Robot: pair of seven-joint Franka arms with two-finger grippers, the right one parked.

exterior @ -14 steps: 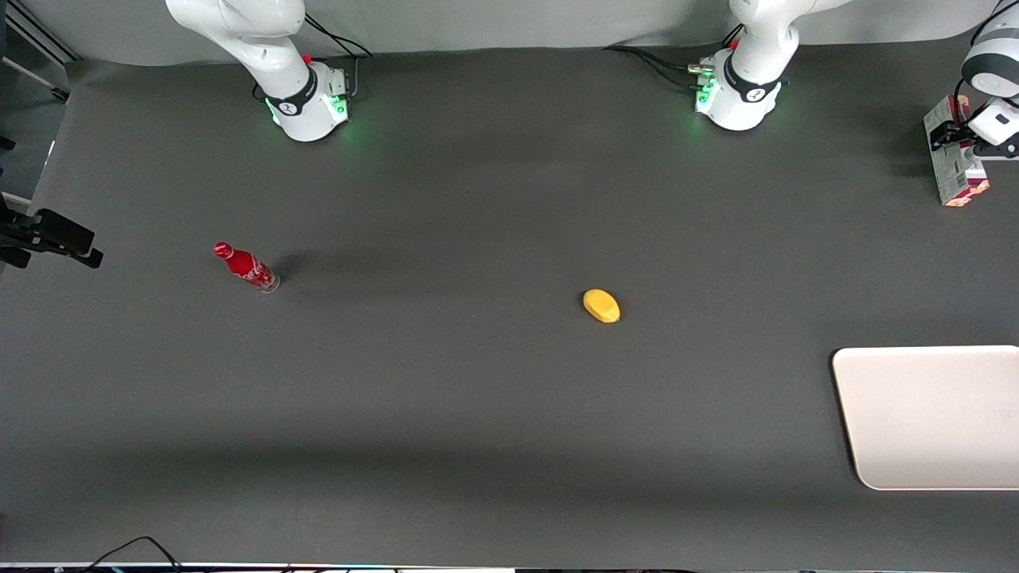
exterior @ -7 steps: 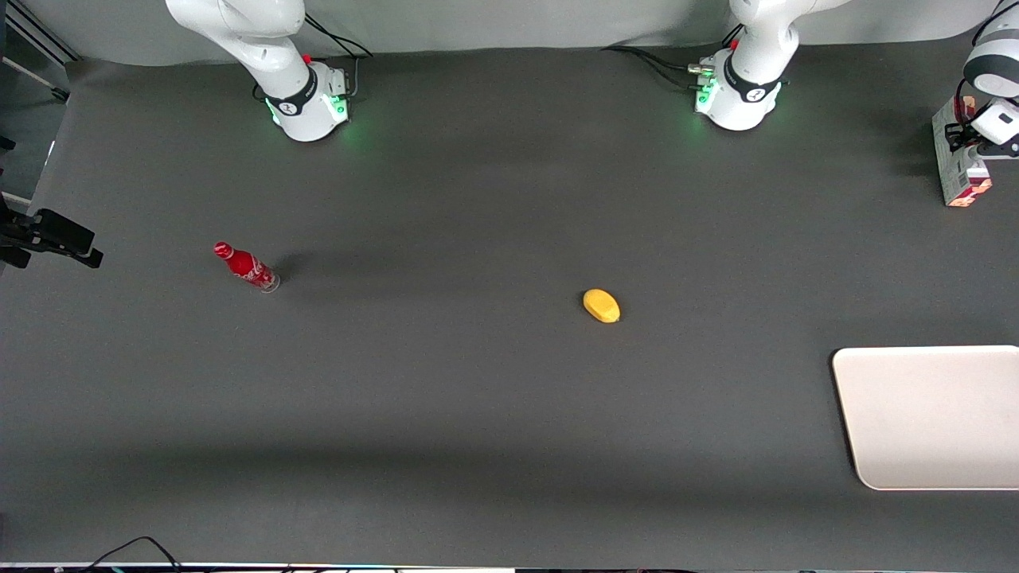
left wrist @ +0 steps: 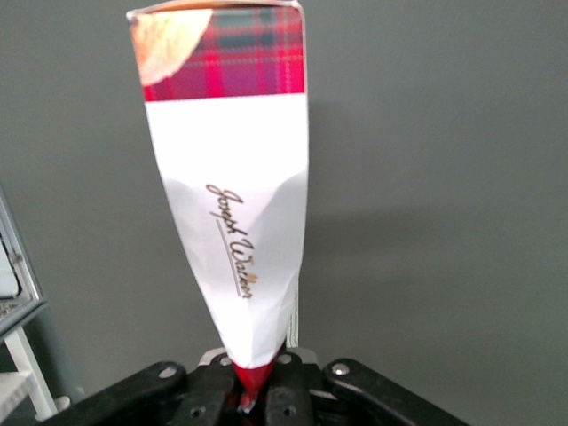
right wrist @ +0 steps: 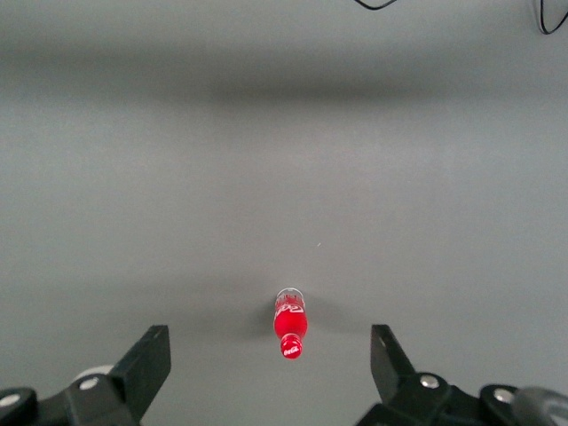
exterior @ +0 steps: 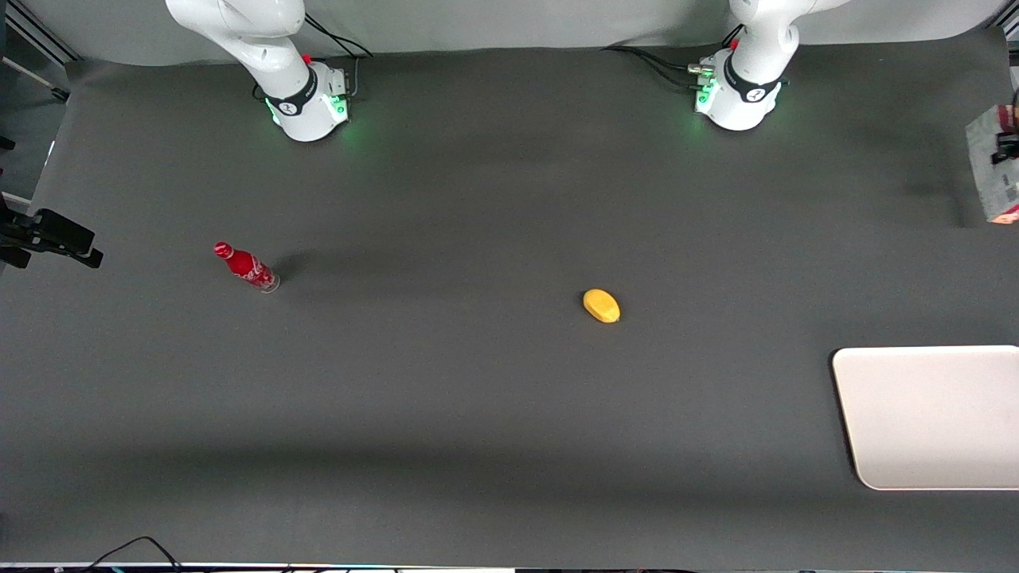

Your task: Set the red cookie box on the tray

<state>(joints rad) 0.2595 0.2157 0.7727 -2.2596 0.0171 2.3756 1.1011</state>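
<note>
The red cookie box (left wrist: 232,191) is pinched by one end in the end effector (left wrist: 253,390), well apart from the tray (exterior: 927,414); it could be swung loose.

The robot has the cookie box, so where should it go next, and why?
Probably carry it toward the front camera, over the tray. The gripper is shut on the red cookie box, held above the table at the working arm's end, and the tray lies nearer the camera.

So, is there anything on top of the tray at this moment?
No. The tray shows only its plain off-white surface, though its end runs out of view. The red cookie box hangs in the gripper, farther from the front camera.
</note>
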